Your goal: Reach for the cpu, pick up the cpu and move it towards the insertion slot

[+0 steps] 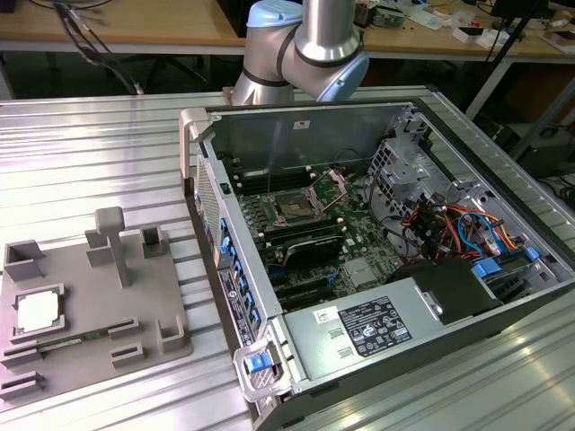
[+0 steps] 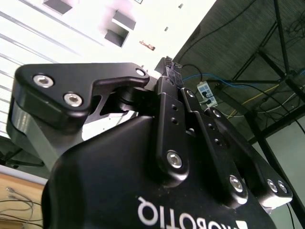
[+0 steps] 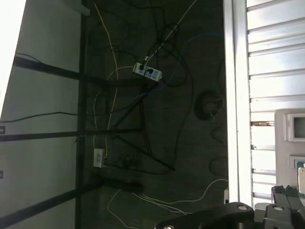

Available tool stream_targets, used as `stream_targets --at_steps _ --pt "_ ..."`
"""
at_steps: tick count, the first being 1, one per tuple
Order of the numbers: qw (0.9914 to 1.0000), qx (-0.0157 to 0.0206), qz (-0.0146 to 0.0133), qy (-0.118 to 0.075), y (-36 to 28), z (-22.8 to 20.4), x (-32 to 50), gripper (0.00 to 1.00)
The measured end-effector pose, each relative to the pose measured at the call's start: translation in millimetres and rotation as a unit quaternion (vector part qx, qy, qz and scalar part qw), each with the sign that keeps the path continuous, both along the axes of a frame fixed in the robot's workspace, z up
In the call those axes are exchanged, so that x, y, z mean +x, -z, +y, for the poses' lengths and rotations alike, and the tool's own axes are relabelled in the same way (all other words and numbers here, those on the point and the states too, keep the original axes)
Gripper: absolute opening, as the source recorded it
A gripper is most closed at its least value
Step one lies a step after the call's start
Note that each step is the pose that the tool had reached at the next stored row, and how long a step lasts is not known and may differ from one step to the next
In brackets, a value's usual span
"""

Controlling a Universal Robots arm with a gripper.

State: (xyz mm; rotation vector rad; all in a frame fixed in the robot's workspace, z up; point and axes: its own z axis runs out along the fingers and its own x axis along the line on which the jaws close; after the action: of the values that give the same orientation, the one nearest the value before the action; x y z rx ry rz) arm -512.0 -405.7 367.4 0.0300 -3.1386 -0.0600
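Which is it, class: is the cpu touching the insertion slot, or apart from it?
Apart. In the exterior view the cpu lies on the grey tray, while the insertion slot sits inside the open computer case beside that tray.

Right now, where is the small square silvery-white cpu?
The small square silvery-white cpu lies in a recess of the grey plastic tray at the exterior view's left, left of the open computer case.

The silvery square cpu (image 1: 40,312) lay flat in the grey tray (image 1: 90,301); the dark insertion slot (image 1: 295,206) sat well apart, toward the exterior view's right.
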Motion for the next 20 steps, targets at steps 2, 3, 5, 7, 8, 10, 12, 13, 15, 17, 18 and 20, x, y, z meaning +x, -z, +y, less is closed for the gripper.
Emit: stream_targets --at_steps 2,3,5,7,8,10,12,13,15,17,18,20 --pt "1.0 0.0 0.0001 0.0 0.0 -0.1 -1.6 0.11" --pt "1.0 0.0 0.0 0.0 0.0 -0.1 -1.9 0.11" --pt "1.0 0.0 0.0 0.0 0.0 0.0 -2.1 0.11" --pt "1.0 0.0 0.0 0.0 0.0 0.0 -2.2 0.11" --pt "1.0 0.0 0.0 0.0 0.0 0.0 -2.3 0.11" --pt "1.0 0.0 0.0 0.0 0.0 0.0 -2.9 0.11" --pt "1.0 0.0 0.0001 0.0 -0.1 0.0 -3.8 0.11" --pt "1.0 0.0 0.0 0.0 0.0 0.0 -4.3 0.11" --pt "1.0 0.0 0.0 0.0 0.0 0.0 -5.4 0.11" --pt "1.0 0.0 0.0 0.0 0.0 0.0 -6.9 0.11" --pt "1.0 0.0 0.0 0.0 0.0 0.0 -7.6 0.11" --pt "1.0 0.0 0.0 0.0 0.0 0.0 -9.6 0.11"
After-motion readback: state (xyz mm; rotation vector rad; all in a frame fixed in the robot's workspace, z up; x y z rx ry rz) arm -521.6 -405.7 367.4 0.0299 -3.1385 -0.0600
